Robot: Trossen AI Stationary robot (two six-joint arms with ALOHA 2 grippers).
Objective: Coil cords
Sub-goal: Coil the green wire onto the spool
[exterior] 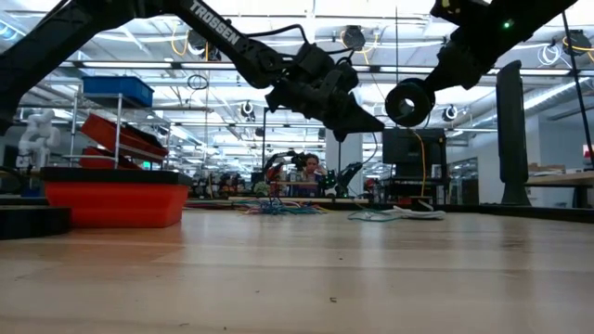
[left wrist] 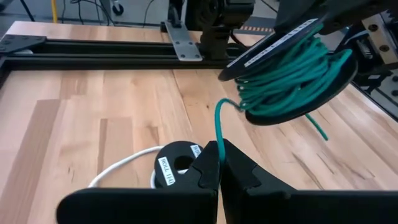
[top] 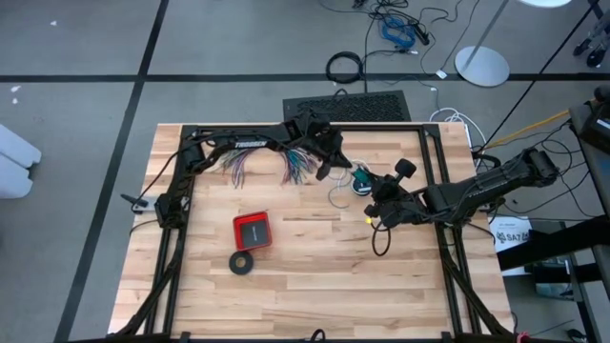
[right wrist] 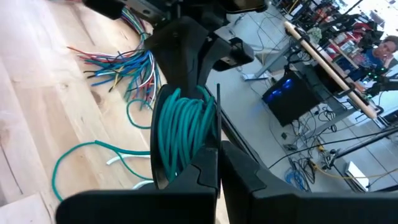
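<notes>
Teal wire (left wrist: pixel 292 78) (glossy, thin) coiled on spool.

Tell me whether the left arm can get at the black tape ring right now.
Probably not yet: the left gripper is shut on the green wire running to the spool. The path to the tape ring looks clear.

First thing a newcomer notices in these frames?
The two grippers meeting at the table's back middle: the right gripper is shut on a spool of teal-green wire held above the wood, while the left gripper is shut on that wire's loose end. Next, the fan of many-coloured wires beside them, and the red box nearer the front.
</notes>
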